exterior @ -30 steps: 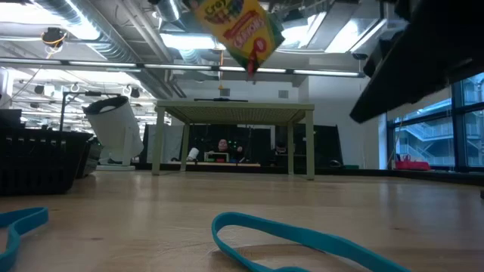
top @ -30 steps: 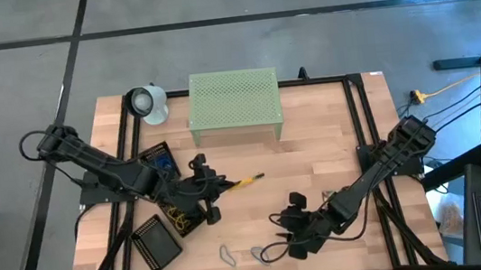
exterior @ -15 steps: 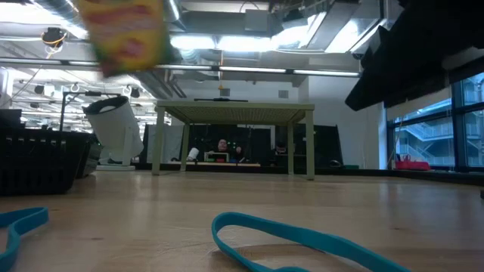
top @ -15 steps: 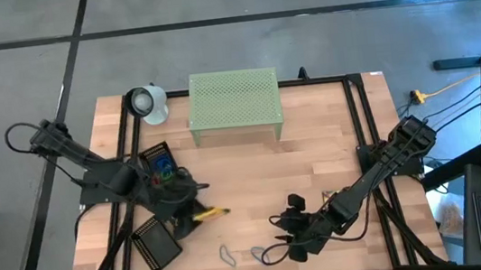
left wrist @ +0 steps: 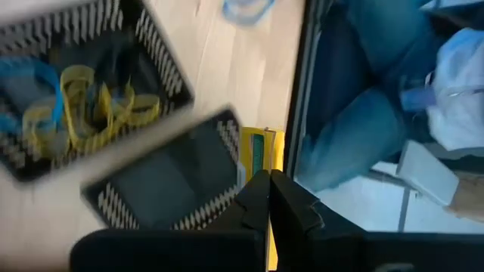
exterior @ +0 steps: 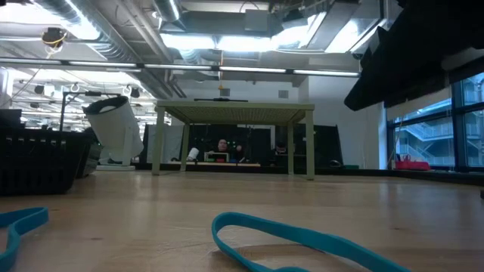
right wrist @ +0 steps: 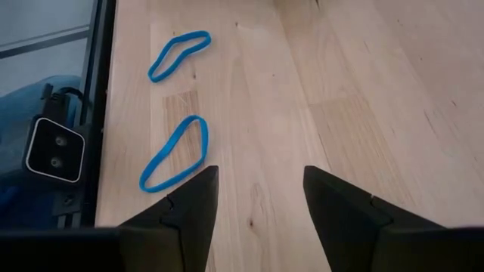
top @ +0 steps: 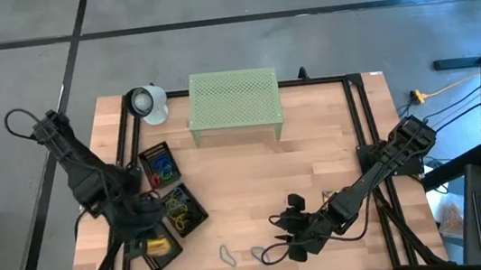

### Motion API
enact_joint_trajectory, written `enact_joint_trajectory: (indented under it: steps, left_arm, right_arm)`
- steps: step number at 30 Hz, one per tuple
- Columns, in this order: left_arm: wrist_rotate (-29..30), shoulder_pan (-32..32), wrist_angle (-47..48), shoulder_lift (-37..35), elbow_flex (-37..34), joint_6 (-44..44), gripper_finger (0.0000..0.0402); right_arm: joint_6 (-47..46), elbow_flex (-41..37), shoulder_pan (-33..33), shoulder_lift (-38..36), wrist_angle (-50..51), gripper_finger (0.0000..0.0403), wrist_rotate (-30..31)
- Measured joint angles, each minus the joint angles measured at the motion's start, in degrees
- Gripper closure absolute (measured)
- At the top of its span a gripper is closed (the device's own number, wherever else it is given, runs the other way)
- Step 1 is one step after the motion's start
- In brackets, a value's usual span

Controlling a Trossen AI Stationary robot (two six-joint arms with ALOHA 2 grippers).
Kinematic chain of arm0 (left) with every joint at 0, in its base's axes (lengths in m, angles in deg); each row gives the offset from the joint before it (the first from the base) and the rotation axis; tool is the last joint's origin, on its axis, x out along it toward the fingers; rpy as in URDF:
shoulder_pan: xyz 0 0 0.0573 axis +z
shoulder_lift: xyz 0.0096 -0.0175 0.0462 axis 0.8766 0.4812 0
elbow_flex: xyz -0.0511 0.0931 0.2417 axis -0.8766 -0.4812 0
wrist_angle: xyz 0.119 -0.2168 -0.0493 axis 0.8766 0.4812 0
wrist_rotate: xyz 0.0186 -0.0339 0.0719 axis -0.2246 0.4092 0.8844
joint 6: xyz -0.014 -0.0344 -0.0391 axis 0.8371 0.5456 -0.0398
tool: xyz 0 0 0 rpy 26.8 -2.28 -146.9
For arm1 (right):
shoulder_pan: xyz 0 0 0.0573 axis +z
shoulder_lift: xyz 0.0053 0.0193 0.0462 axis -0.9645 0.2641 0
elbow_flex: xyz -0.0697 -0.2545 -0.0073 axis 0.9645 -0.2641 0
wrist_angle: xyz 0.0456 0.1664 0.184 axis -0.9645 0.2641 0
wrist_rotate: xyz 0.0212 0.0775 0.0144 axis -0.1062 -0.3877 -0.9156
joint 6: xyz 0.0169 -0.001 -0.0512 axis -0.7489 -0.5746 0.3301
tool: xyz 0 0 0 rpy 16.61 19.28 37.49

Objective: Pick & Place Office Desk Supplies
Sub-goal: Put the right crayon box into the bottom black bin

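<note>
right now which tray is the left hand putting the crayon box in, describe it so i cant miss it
Start at the pale-green perforated stand at the table's far edge, then follow the row of three black mesh trays running from it towards the near left corner. It is the nearest tray, under the left hand; only it holds no rubber bands.

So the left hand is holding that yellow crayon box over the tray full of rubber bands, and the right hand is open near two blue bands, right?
Not quite. In the high view the left hand holds the crayon box over the other mesh tray, nearest the table's front, not the rubber-band tray. The right hand is indeed open near two blue bands.
</note>
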Motion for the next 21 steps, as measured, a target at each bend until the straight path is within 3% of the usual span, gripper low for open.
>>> enact_joint_trajectory:
  steps: [11,21]
  left_arm:
    - [9.6,-7.7,3.3,0.1,0.0,13.3,0.0400]
    - [9.3,-11.6,4.6,5.0,0.0,16.3,0.0400]
  right_arm:
    - [0.0,0.0,0.0,0.0,0.0,0.0204,1.5]
    - [0.0,0.0,0.0,0.0,0.0,0.0204,1.7]
